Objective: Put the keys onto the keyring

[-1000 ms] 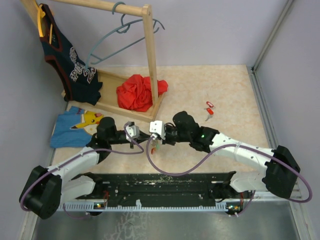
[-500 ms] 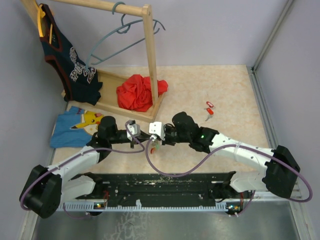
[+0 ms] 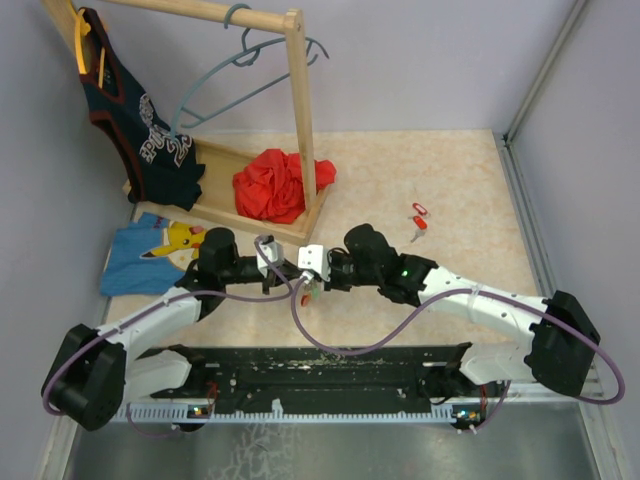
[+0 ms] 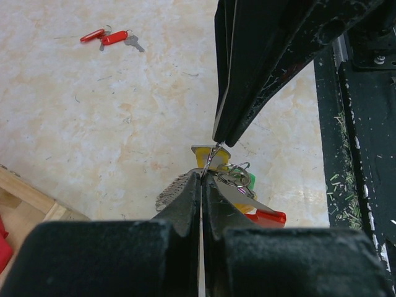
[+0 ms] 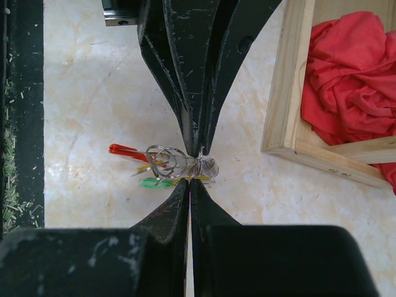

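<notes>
Left pincer [image 4: 201, 180] shifted rightward; keyring [image 4: 212, 156] nipped at tip.

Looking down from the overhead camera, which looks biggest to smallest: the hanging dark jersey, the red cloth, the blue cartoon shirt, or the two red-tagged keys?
1. dark jersey, clearly largest.
2. red cloth and blue cartoon shirt: they look about alike, too close to rank.
3. red-tagged keys, by far the smallest.

Two arms: left arm [image 3: 150, 325] and right arm [image 3: 490, 305], white shells between bulky black joints [image 3: 565, 350]. Purple cables [image 3: 340, 347] looped along both. Small green light [image 3: 405, 270] on the right forearm. White camera blocks [image 3: 313, 256] at the wrists. Left claw [image 4: 201, 178] and right claw [image 5: 189, 185] with matte black, scuffed, tapering fingers [image 5: 173, 213].
</notes>
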Robot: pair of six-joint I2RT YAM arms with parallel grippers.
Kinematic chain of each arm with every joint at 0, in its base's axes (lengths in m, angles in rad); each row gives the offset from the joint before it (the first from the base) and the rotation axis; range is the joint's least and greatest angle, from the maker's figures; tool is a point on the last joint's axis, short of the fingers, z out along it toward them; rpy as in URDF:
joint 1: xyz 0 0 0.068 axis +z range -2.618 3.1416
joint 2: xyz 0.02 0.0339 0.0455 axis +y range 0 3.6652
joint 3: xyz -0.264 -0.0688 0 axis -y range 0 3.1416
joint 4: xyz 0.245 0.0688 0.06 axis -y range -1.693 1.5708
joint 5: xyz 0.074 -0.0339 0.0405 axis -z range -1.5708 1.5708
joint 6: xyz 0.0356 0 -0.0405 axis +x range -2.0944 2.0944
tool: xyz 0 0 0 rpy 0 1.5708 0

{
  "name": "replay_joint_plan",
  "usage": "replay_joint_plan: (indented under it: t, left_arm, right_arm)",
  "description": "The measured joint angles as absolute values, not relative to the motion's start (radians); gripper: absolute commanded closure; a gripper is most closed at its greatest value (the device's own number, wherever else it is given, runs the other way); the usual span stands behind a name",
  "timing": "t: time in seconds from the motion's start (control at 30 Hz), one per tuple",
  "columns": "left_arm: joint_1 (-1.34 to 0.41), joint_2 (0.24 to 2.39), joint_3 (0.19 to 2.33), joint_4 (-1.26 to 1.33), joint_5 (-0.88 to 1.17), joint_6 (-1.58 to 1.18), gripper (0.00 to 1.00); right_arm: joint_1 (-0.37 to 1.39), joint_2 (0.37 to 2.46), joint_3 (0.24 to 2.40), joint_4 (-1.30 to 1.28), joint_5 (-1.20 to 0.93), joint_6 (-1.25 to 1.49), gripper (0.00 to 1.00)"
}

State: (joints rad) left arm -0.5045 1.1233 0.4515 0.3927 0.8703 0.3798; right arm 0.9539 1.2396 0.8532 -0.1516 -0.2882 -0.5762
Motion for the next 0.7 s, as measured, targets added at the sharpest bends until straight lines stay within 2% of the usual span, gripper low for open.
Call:
replay_joint_plan:
  t: [0.7]
  left_arm:
    - [-0.504,1.132,0.459,0.396,0.833,0.27,1.0]
  right_arm:
    - [0.955,1.262,0.853,-0.134,-0.26,-0.603,1.0]
